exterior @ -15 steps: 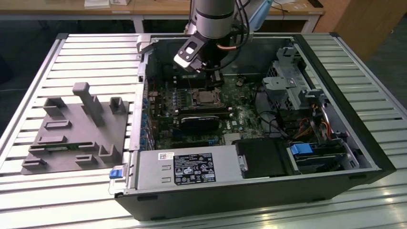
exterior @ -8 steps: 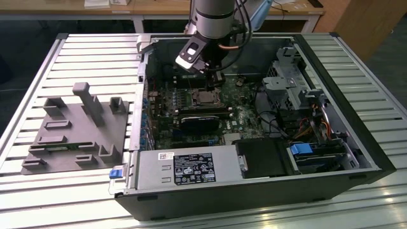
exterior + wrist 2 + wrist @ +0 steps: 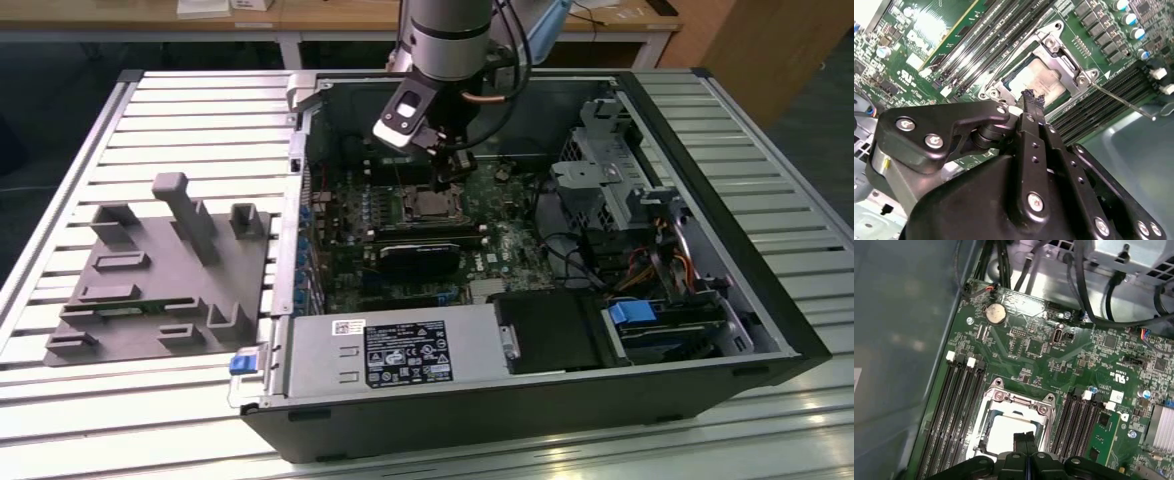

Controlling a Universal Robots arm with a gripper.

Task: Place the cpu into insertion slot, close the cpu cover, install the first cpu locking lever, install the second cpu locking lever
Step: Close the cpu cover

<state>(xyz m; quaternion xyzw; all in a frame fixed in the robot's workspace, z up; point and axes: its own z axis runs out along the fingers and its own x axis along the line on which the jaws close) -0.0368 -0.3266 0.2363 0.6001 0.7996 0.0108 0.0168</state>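
The cpu (image 3: pixel 1041 79) lies flat in the insertion slot (image 3: pixel 430 205) on the green motherboard, its dull silver top showing through the window of the cpu cover (image 3: pixel 1066 62). The silvery cover lies down over the chip. A thin wire locking lever (image 3: pixel 1124 102) sticks out from one corner of the socket, away from the frame. My gripper (image 3: pixel 1032 100) hovers just above the edge of the chip with its two black fingers pressed together and nothing between them. In the first wrist view the gripper (image 3: pixel 1025 439) overlaps the cpu (image 3: pixel 1001 427) inside the cover (image 3: pixel 1016 400).
Black memory slots (image 3: pixel 956 405) flank the socket on both sides. A black heatsink block (image 3: pixel 420 255) sits below it in the exterior view, the grey power supply box (image 3: pixel 394 352) at the case front, drive cages (image 3: pixel 607 170) and cables on the exterior view's right. A grey fixture tray (image 3: pixel 160 280) lies outside.
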